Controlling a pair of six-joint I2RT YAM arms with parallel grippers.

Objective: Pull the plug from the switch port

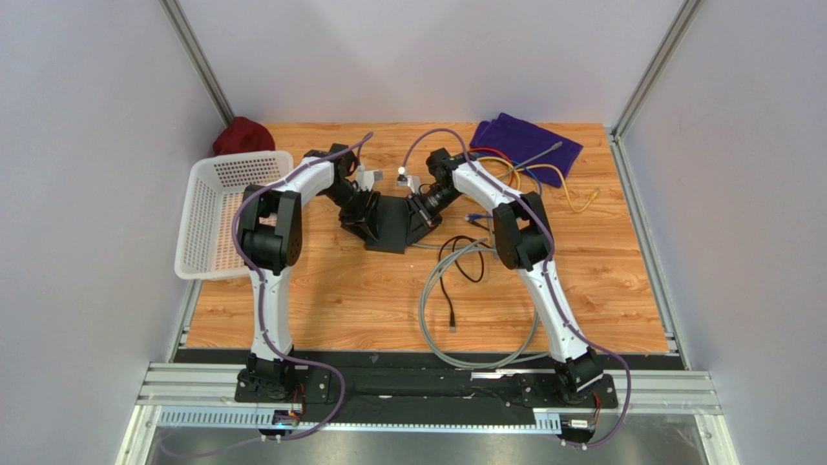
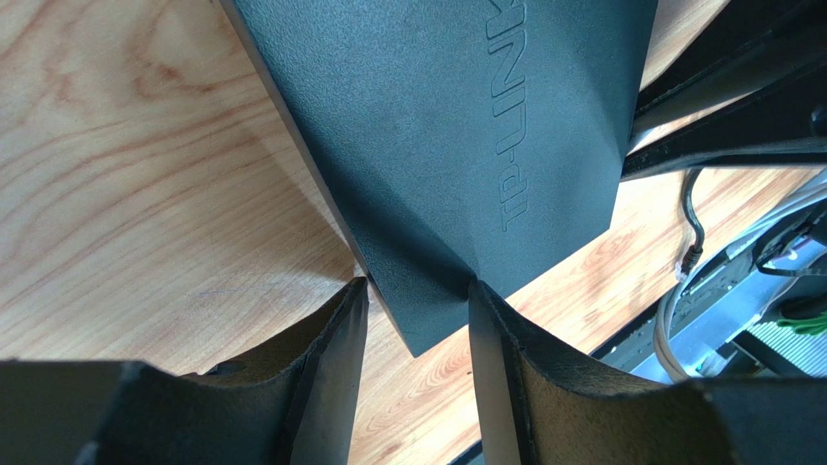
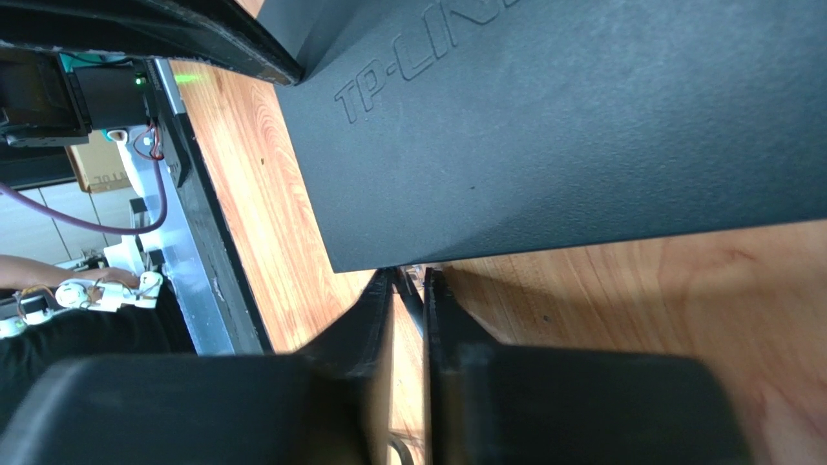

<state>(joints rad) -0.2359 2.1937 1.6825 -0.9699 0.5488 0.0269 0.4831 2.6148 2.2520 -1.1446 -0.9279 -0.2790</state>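
Observation:
The switch (image 1: 391, 225) is a flat matte-black box in the middle of the wooden table. It fills the top of the left wrist view (image 2: 456, 126) and of the right wrist view (image 3: 563, 126). My left gripper (image 1: 361, 215) is at its left side, and its fingers (image 2: 345, 329) are part open around a corner of the switch (image 2: 417, 291). My right gripper (image 1: 427, 206) is at the switch's right edge. Its jaws are almost together (image 3: 410, 286) on a thin dark cable with a clear plug (image 3: 415, 269), right at the switch's edge. The port itself is hidden.
A white mesh basket (image 1: 225, 208) stands at the left, with a red cloth (image 1: 243, 135) behind it. A purple cloth (image 1: 529, 142) and yellow cable (image 1: 558, 179) lie at the back right. Grey cable loops (image 1: 456, 329) and a black cable (image 1: 454, 281) lie in front of the switch.

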